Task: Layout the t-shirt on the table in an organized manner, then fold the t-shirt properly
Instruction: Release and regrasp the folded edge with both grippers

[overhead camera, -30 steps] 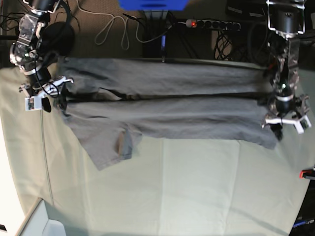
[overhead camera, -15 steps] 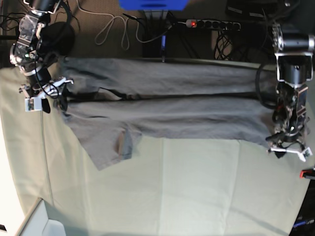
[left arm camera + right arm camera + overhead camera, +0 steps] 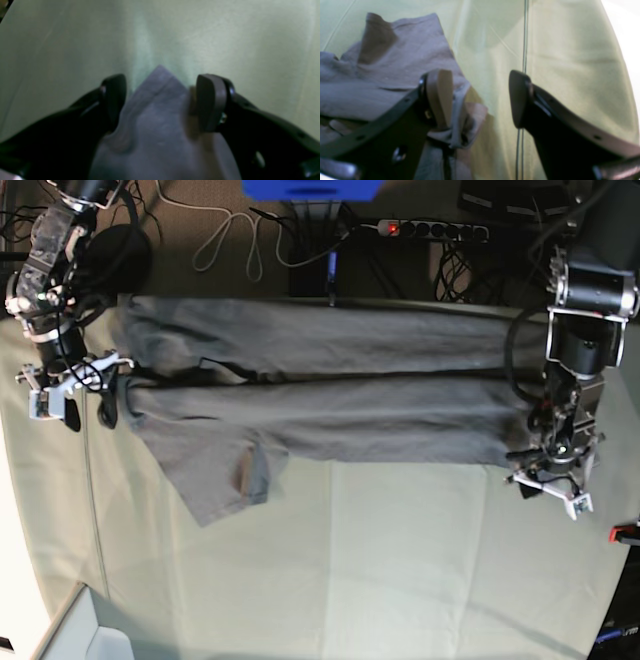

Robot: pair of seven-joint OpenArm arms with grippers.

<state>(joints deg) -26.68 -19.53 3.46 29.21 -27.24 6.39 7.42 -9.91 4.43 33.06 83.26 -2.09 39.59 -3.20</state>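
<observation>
While both tools stand spread, the left gripper (image 3: 160,102) straddles a corner of the t-shirt (image 3: 330,405) without pinching; the right gripper (image 3: 480,97) is wide, 1 finger (image 3: 442,97) above bunched cloth. Shirt lies stretched across the table (image 3: 400,570). Wrist views blurred. Since earlier: right gripper drew outward, left shifted inward.

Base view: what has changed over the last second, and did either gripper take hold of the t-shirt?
The left gripper slid toward the near edge and now straddles the t-shirt corner, open. The right gripper drew back off the collar end, toward the table edge, also open. Neither grips the cloth. The t-shirt lies as before, folded lengthwise with one sleeve sticking out.
</observation>
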